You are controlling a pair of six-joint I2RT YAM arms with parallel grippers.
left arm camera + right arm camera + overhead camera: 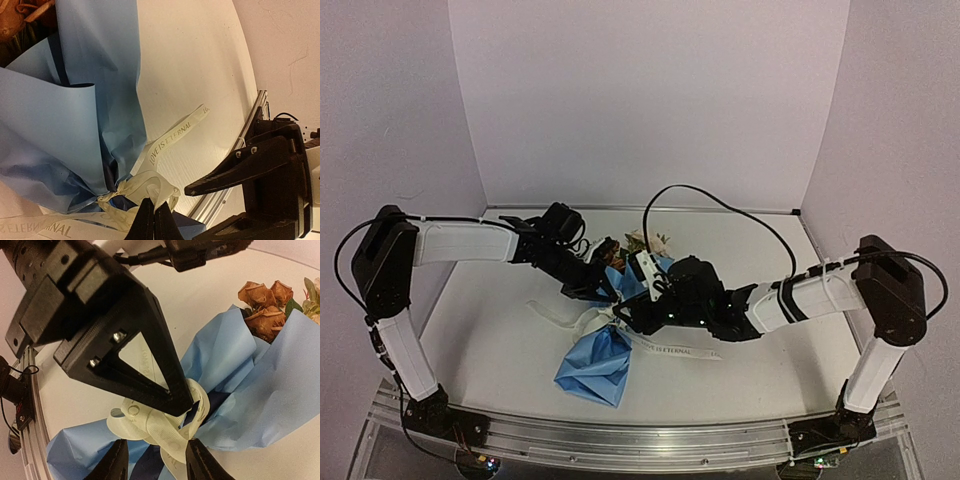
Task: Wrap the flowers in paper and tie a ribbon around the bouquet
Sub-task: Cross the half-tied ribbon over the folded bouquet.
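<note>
Our left gripper (152, 202) has its jaws pressed fully together at the knot, and the tips seem to pinch a loop of the ribbon (150, 427). Our right gripper (157, 441) has its jaws partly spread just beside the same knot. The cream loops show between its fingers (119, 462), and it grips nothing.

The ribbon is tied around the gathered waist of the paper (280, 390). One lettered tail trails across the table (500, 330). The blue sheet flares out on both sides of the knot.

The rust-brown flowers (262, 310) poke from the end of the wrap nearer the back wall. The bouquet (600, 365) lies on its side mid-table between the two arms, its crumpled foot towards the near rail.
</note>
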